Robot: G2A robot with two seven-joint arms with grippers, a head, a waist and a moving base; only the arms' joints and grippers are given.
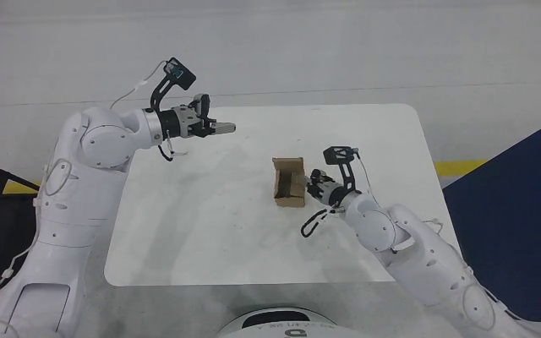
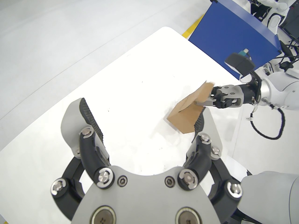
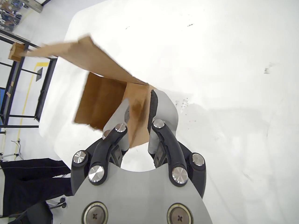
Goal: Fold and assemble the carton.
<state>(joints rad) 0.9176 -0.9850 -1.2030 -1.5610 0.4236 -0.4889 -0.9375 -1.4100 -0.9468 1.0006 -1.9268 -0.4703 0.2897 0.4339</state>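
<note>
A small brown carton [image 1: 287, 181] stands on the white table [image 1: 211, 220], a little right of the middle, with its flaps partly open. My right gripper [image 1: 309, 182] is at the carton's right side, partly open around one of its side panels. In the right wrist view the gripper's fingers stand apart either side of that panel, with the carton [image 3: 100, 99] open inside and one flap raised. My left gripper [image 1: 226, 128] hovers near the table's far left, apart from the carton and open. In the left wrist view the left gripper [image 2: 144, 115] holds nothing, and the carton [image 2: 189, 113] lies beyond it.
A blue panel [image 1: 499, 220] stands off the table's right side. Bare tabletop stretches between the left gripper and the carton and toward the near edge. A rounded table edge runs along the front [image 1: 254, 283].
</note>
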